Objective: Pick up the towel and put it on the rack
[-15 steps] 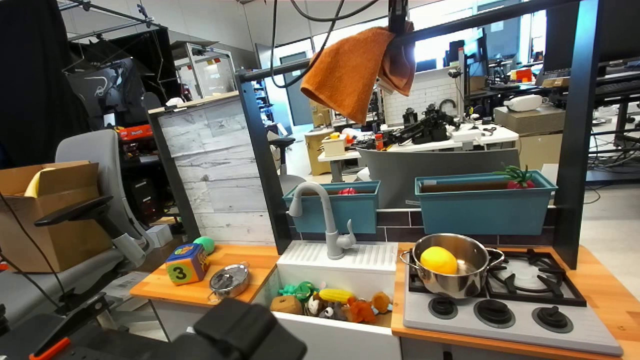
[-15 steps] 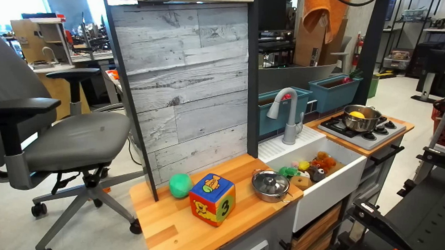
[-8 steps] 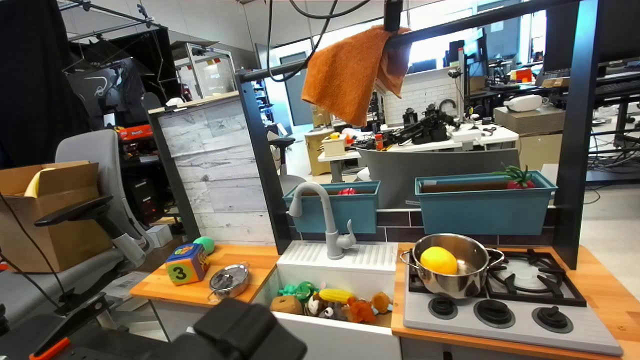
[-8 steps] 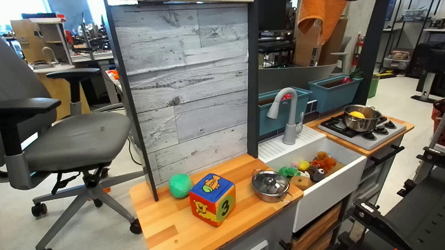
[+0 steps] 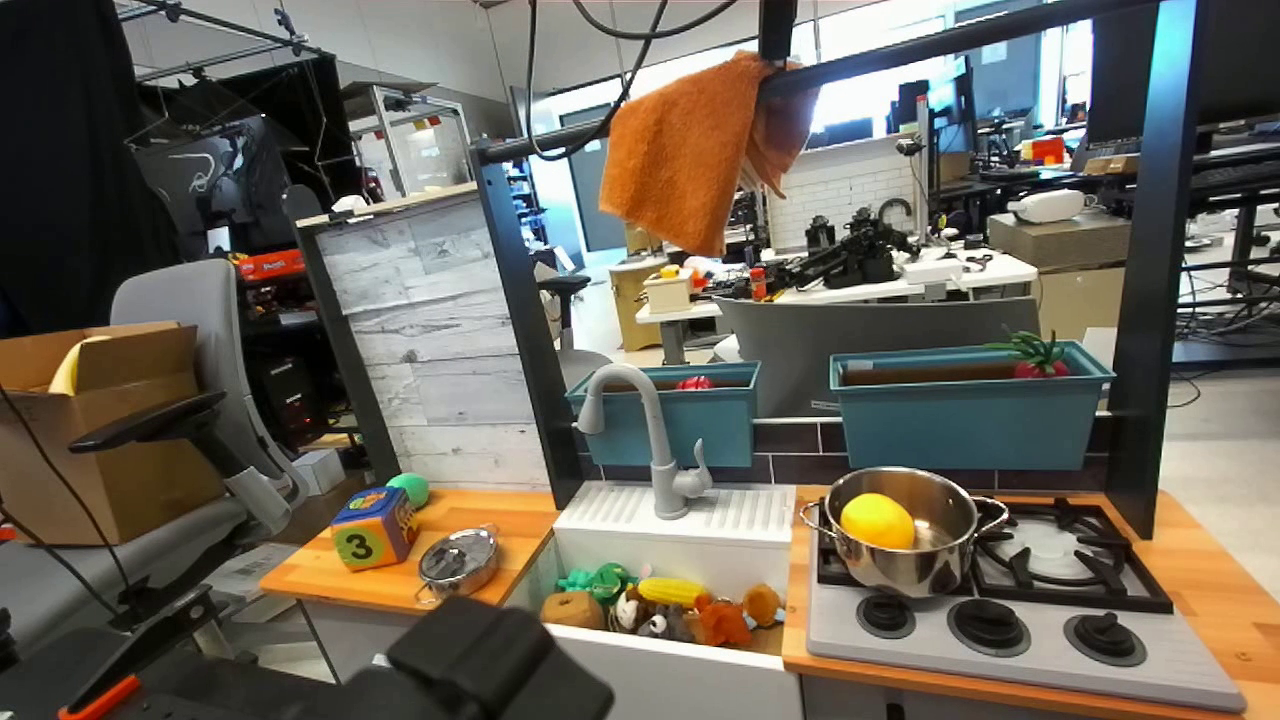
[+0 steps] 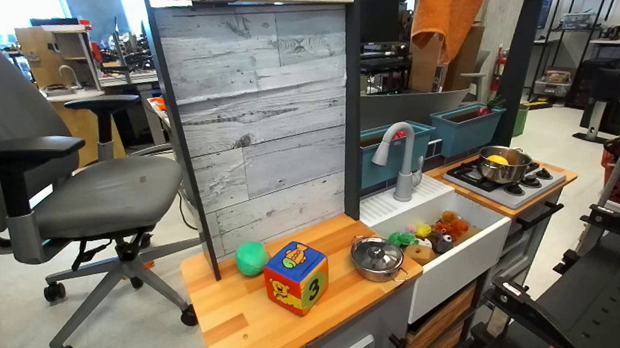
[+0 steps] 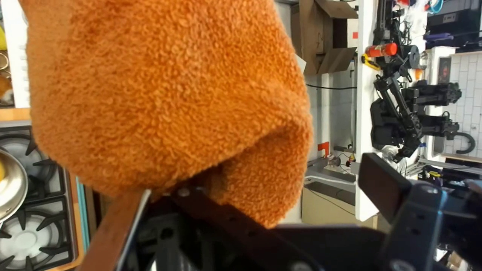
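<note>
One towel point(image 5: 680, 150) draped over the rack point(image 5: 950, 41), hanging longer in front than behind. Just above the rack, a gripper point(image 5: 775, 55) with jaws spread wide, pinching nothing; towel directly beneath, contact unclear. Probably needs a straight upward retreat.

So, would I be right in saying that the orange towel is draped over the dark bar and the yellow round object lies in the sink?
Not quite: the yellow round object is in the steel pot on the stove, not in the sink, as both exterior views show. The orange towel is draped over the dark bar.
</note>
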